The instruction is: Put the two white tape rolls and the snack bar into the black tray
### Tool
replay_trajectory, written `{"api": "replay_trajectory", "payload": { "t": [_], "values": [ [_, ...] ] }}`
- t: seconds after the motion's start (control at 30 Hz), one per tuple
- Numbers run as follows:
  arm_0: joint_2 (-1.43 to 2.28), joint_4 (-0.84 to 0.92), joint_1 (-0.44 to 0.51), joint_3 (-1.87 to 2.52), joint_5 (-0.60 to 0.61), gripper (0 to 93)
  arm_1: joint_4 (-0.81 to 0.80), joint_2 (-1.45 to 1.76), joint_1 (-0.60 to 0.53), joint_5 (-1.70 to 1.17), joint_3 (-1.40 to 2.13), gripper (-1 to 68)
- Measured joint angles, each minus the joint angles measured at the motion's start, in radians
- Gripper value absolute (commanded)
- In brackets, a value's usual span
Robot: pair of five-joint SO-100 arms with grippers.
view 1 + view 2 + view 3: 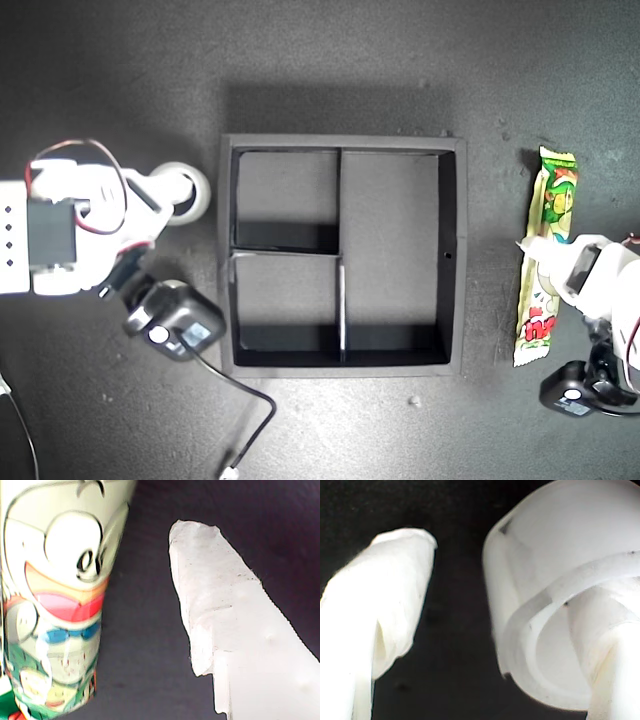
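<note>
The black tray point(452, 255) sits mid-table with all three compartments bare. Only one white tape roll point(200, 185) shows, just off the tray's far corner on the exterior view's left; the other is out of view. My second gripper point(170, 195) is open at it. In the second wrist view one finger point(370, 630) stands clear outside the roll point(555, 570) and the other finger point(615, 680) is inside the ring. The snack bar point(550, 215) lies flat at the exterior view's right. My first gripper point(540, 252) hovers open over its middle, with one finger point(225, 620) beside the wrapper point(60, 605).
A black cable point(255, 415) with a white plug trails across the dark table near the tray's front corner on the exterior view's left. A small pale crumb point(413, 401) lies just in front of the tray.
</note>
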Motion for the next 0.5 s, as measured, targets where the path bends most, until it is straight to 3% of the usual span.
{"api": "replay_trajectory", "payload": {
  "t": [0.23, 0.5],
  "values": [
    [-0.037, -0.034, -0.028, -0.002, 0.015, 17.4, -0.150, 0.000, 0.049, -0.014, 0.091, 19.5],
    [-0.038, -0.061, -0.078, 0.006, 0.032, 6.6, -0.204, 0.000, 0.081, -0.055, 0.109, 12.6]
  ]
}}
